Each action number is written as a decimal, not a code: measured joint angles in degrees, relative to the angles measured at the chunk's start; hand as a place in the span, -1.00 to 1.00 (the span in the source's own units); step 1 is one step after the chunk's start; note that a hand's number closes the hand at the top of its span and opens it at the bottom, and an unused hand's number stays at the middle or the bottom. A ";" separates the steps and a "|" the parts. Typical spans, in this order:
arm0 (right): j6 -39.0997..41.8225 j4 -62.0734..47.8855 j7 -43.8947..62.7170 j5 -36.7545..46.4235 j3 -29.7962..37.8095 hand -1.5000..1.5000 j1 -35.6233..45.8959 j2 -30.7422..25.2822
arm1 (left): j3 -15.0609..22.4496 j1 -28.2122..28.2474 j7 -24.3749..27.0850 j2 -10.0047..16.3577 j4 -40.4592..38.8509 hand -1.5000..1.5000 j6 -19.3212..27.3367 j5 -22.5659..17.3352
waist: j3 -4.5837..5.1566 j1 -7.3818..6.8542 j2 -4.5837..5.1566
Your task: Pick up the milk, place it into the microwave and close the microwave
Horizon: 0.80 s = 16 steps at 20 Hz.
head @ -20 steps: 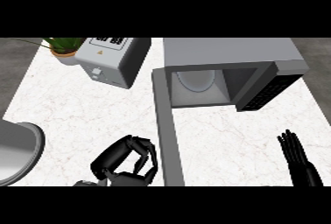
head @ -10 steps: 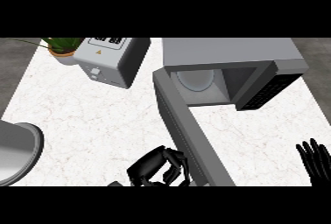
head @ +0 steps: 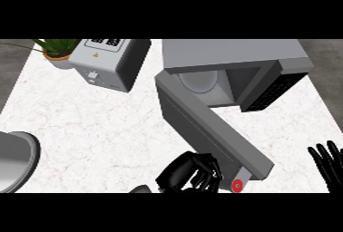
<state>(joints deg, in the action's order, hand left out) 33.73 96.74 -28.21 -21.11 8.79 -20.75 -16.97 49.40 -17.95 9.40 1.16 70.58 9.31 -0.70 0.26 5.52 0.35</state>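
Note:
The grey microwave [head: 234,54] stands at the back right, its cavity open toward me. Inside it I see a pale round shape [head: 199,84]; no milk carton can be made out. The microwave door [head: 208,127] hangs from its left hinge and slants down to the right, half open. My left hand [head: 189,174] is at the lower middle, fingers curled, against the door's outer face near its free end. A small red and white round spot [head: 236,185] shows beside it; I cannot tell what it is. My right hand [head: 328,163] rests open at the lower right, fingers up.
A white toaster [head: 107,63] stands at the back left, with a potted plant [head: 57,50] in the corner behind it. A grey round bowl [head: 13,161] juts in at the left edge. The white marble counter [head: 87,122] spreads between them.
The door has swung from pointing straight toward me to slanting right, toward the cavity. My left hand moved right along with it. The right hand shifted right and lower.

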 measured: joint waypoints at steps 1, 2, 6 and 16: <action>0.20 1.51 0.96 -0.60 -0.39 -1.00 0.00 -0.31 | 1.09 -0.98 0.12 0.07 -0.55 1.00 2.14 -0.98 | 0.02 0.22 0.06; 0.49 2.92 1.67 -1.35 -0.60 -1.00 -0.08 -0.62 | 1.91 -2.30 -0.39 0.23 -1.01 1.00 3.97 -2.18 | 0.02 0.54 0.14; 1.46 7.76 4.61 -3.78 -2.20 -1.00 -0.46 -1.48 | 4.75 -7.32 -1.37 0.45 -3.29 1.00 10.01 -6.07 | 0.04 1.80 0.48; 0.11 16.06 11.52 -8.67 -3.90 -1.00 -0.31 -3.50 | 5.66 -17.83 0.14 -0.67 -6.46 1.00 22.16 -16.04 | 0.12 4.39 1.21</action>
<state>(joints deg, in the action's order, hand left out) 33.84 112.80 -16.70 -29.78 4.88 -21.06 -20.48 55.05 -35.78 9.53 0.49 64.13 31.47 -16.74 0.39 9.91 1.56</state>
